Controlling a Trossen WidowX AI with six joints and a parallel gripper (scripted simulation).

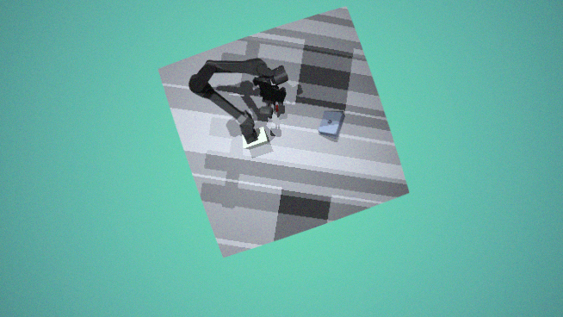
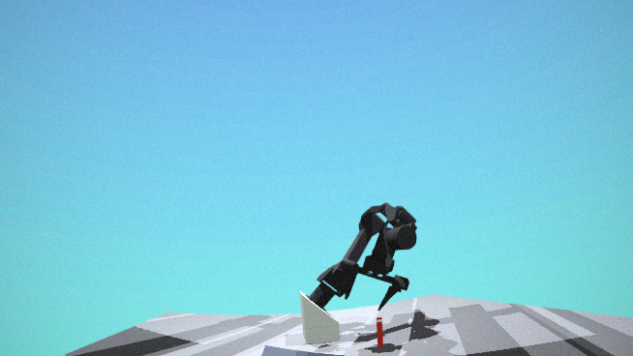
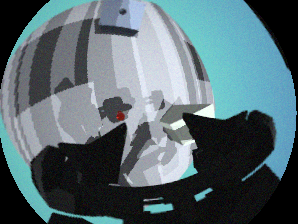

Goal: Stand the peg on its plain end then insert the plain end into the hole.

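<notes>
The red peg point(image 1: 276, 108) point(image 2: 379, 334) point(image 3: 120, 116) stands upright on the table, with its white band near the top in the exterior view. My gripper point(image 2: 364, 303) point(image 3: 155, 120) is open and empty, pointing down above the peg's level. In the wrist view the peg is seen nearly end-on, just beyond the left fingertip rather than midway between the fingers. The blue sloped panel point(image 1: 336, 129) point(image 2: 290, 352) point(image 3: 107, 20) lies away from the arm; its dark hole point(image 1: 330, 121) point(image 3: 123, 11) shows in its face. Only the panel's top edge shows in the exterior view.
A pale wedge-shaped block point(image 1: 261, 138) point(image 2: 320, 326) point(image 3: 186, 111) sits under the arm's base, close to the peg. The table point(image 1: 241, 168) has a grey patchwork of stripes, and arm shadows fall around the peg. The table's edges show in the top view.
</notes>
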